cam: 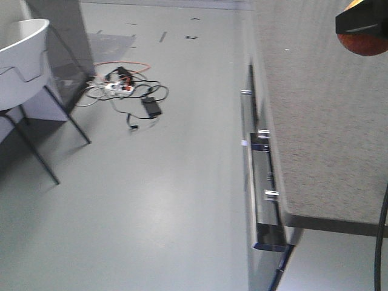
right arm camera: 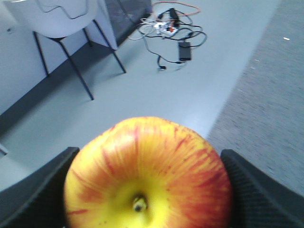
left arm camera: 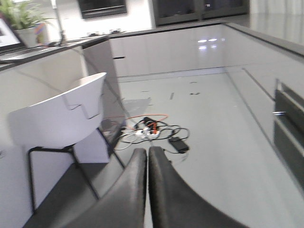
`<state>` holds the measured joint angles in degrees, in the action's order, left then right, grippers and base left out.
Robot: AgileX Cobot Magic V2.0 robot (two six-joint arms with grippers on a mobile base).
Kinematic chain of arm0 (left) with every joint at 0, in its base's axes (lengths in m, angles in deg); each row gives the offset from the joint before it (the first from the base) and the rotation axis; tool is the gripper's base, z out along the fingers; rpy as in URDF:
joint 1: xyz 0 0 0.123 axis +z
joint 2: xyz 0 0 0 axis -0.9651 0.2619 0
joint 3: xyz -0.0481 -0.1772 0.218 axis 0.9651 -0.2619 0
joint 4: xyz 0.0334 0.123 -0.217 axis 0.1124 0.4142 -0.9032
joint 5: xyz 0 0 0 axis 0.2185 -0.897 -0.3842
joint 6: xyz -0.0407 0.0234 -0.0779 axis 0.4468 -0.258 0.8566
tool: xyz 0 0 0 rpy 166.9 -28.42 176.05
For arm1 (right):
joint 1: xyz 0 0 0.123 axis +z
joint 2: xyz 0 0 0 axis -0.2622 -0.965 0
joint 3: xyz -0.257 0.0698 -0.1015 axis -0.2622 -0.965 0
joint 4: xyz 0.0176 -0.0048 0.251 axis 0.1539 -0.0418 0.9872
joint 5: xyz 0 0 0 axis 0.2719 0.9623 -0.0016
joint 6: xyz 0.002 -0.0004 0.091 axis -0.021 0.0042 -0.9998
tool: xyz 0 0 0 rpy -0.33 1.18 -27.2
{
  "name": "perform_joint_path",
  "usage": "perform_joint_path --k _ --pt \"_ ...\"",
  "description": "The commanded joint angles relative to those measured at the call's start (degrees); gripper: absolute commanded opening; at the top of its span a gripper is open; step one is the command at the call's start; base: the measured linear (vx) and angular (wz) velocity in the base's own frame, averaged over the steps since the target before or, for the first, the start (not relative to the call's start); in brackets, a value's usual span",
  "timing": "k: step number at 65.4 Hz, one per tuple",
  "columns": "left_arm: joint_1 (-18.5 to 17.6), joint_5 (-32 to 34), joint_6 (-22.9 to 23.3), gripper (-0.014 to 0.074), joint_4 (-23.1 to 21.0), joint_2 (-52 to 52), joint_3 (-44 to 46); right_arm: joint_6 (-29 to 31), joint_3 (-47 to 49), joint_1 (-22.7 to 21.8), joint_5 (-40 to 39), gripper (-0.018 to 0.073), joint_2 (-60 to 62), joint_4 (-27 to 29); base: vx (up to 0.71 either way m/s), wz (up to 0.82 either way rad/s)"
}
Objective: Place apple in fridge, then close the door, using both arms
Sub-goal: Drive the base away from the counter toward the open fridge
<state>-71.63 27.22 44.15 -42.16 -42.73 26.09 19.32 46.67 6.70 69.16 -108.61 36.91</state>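
The apple, red streaked over yellow with its stem toward the camera, fills the lower right wrist view. My right gripper is shut on it, with one black finger on each side. In the front view the apple hangs at the top right under the gripper's black body. A grey speckled panel takes up the right side. A metal frame runs along its left edge, and I take it as a table top. The fridge's shelves are out of view. My left gripper is shut and empty, high over the floor.
A white chair on black legs stands at the left. A tangle of cables with a power strip and adapter lies on the grey floor. White cabinets line the far wall, and a potted plant stands on the left counter.
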Motion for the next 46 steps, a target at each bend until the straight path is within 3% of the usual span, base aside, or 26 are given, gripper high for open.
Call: perform_joint_path --k 1,46 --pt "-0.33 3.52 0.13 -0.0007 -0.34 -0.86 1.05 0.42 1.77 -0.18 -3.32 0.0123 1.82 2.54 -0.03 0.5" --pt "-0.33 3.52 0.13 -0.0007 -0.34 -0.86 1.05 0.42 1.77 -0.18 -3.32 0.0123 1.82 2.54 -0.03 0.59"
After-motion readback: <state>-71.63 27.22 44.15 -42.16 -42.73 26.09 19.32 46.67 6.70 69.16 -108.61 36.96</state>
